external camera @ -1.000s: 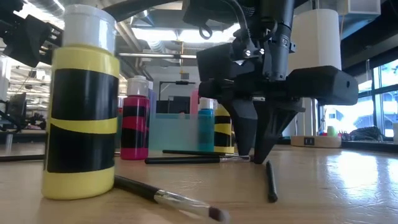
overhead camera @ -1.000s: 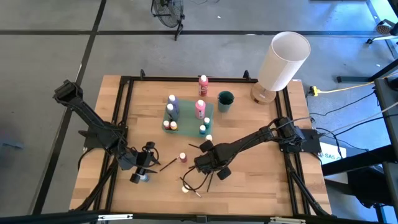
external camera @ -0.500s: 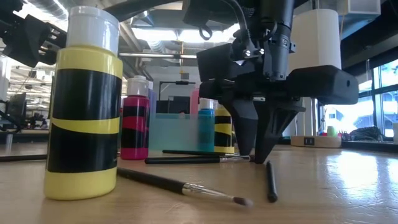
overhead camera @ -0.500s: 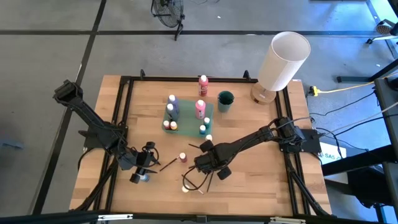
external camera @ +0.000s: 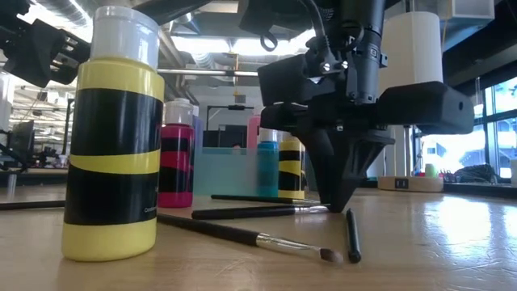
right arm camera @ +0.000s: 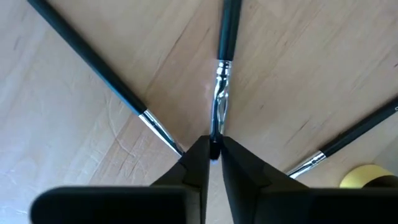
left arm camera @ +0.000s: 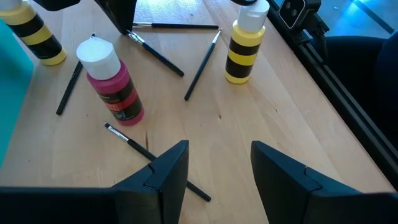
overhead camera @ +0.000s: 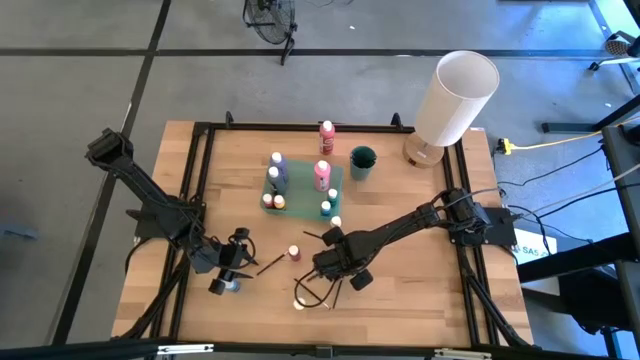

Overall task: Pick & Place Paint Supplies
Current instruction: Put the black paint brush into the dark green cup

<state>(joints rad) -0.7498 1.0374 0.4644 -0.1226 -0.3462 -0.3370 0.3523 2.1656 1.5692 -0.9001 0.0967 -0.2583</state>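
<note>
The right end effector (right arm camera: 212, 152) pinched a thin dark-handled paintbrush (right arm camera: 222, 74) at its bristle tip, narrow. The left end effector (left arm camera: 214, 165) waited open. Light, stiff, probably slippery; the ferrule looked safer.

Grey concrete floor (overhead camera: 80, 90) all around here, crossed by dark seams, with a fan stand (overhead camera: 272, 18) up at twelve o'clock and a yellow cable (overhead camera: 560, 142) trailing off at two. Bright ceiling lights (external camera: 214, 44) glare overhead between exposed ducts. Big windows (external camera: 493, 121) at three o'clock pour daylight across the wooden tabletop (external camera: 436, 242).
</note>
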